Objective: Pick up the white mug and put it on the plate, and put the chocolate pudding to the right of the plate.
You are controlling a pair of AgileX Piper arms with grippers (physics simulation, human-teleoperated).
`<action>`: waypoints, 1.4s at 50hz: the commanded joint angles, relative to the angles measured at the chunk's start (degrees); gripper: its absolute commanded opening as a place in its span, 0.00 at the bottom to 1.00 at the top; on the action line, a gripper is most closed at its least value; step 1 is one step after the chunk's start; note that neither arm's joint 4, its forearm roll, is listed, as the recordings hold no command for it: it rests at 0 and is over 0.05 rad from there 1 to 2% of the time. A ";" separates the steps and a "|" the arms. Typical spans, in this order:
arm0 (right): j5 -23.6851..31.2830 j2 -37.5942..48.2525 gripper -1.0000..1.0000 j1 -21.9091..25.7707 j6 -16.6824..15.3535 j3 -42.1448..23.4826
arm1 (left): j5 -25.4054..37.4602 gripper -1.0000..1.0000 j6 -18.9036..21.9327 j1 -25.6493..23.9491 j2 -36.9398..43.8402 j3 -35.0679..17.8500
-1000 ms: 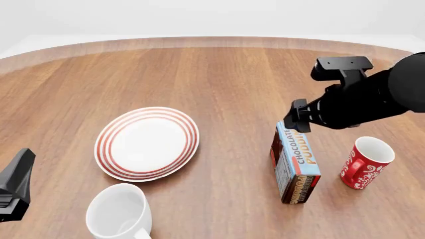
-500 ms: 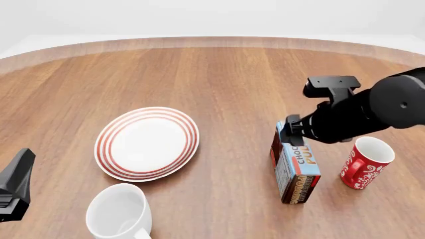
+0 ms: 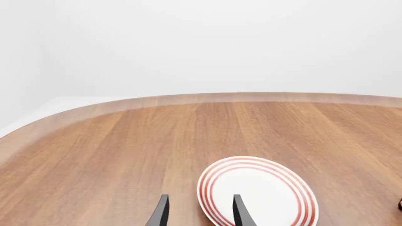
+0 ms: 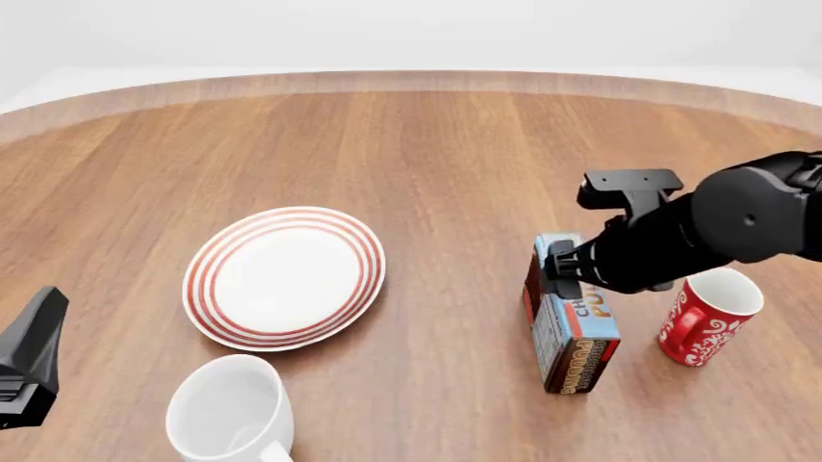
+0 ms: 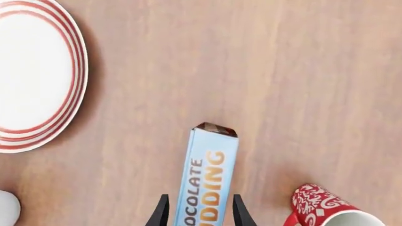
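Although the right gripper hangs directly over the chocolate pudding, its jaws are spread open astride the carton's narrow upper face and hold nothing. The carton stands on edge on the table, well off at about 3 o'clock from the plate, with the red mug close at its own 3 o'clock. The risk I see is in the descent: the fingers clear the carton's long sides only narrowly, so a small lateral offset would land one finger on the top edge and tip the carton flat, perhaps against the red mug. Closing too high on the tall face could also let it pivot or slip during the lift. The left gripper is open and empty too, parked near the plate's rim, while the white mug sits at the plate's 6 o'clock, untouched and not yet on the plate.
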 commanded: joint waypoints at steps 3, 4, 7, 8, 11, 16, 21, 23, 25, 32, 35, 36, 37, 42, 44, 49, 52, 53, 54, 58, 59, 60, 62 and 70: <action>-1.55 2.83 1.00 0.63 0.95 0.81 | 0.00 1.00 0.00 0.00 0.00 0.00; -1.77 3.05 1.00 0.76 1.22 0.92 | 0.00 1.00 0.00 0.00 0.00 0.00; -2.04 3.56 1.00 1.05 1.46 0.98 | 0.00 1.00 0.00 0.00 0.00 0.00; -2.06 3.63 1.00 0.98 1.42 0.94 | 0.00 1.00 0.00 0.00 0.00 0.00; -2.14 3.85 1.00 1.08 1.62 0.90 | 0.00 1.00 0.00 0.00 0.00 0.00; -2.76 4.51 1.00 1.39 2.26 1.42 | 0.00 1.00 0.00 0.00 0.00 0.00; -3.26 4.90 1.00 1.08 2.24 1.90 | 0.00 1.00 0.00 0.00 0.00 0.00; -4.00 5.34 1.00 1.59 2.93 2.72 | 0.00 1.00 0.00 0.00 0.00 0.00; -4.18 5.64 1.00 1.73 3.25 2.80 | 0.00 1.00 0.00 0.00 0.00 0.00; -4.96 6.54 1.00 1.62 3.29 3.30 | 0.00 1.00 0.00 0.00 0.00 0.00; -5.12 6.73 1.00 1.72 3.52 3.39 | 0.00 1.00 0.00 0.00 0.00 0.00; -5.17 6.80 1.00 1.69 3.45 3.47 | 0.00 1.00 0.00 0.00 0.00 0.00; -5.18 6.85 1.00 1.55 3.14 3.48 | 0.00 1.00 0.00 0.00 0.00 0.00; -4.97 6.75 0.00 1.19 2.63 2.83 | 0.00 1.00 0.00 0.00 0.00 0.00; -4.88 6.46 0.00 0.99 2.35 2.74 | 0.00 1.00 0.00 0.00 0.00 0.00; -4.28 5.61 0.00 0.69 1.87 2.41 | 0.00 1.00 0.00 0.00 0.00 0.00; -3.65 4.80 0.00 0.32 1.27 1.92 | 0.00 1.00 0.00 0.00 0.00 0.00; -3.50 4.49 0.00 0.15 1.09 1.79 | 0.00 1.00 0.00 0.00 0.00 0.00; -3.50 4.48 0.00 0.15 1.09 1.79 | 0.00 1.00 0.00 0.00 0.00 0.00; -2.69 3.51 0.00 -0.70 -0.20 0.92 | 0.00 1.00 0.00 0.00 0.00 0.00; -2.38 3.27 0.00 -0.65 -0.37 0.58 | 0.00 1.00 0.00 0.00 0.00 0.00; -2.22 3.13 0.00 -0.70 -0.47 0.38 | 0.00 1.00 0.00 0.00 0.00 0.00; -1.66 2.52 0.00 -0.41 -0.58 -0.18 | 0.00 1.00 0.00 0.00 0.00 0.00; -0.39 1.67 0.00 -0.14 -0.61 -1.60 | 0.00 1.00 0.00 0.00 0.00 0.00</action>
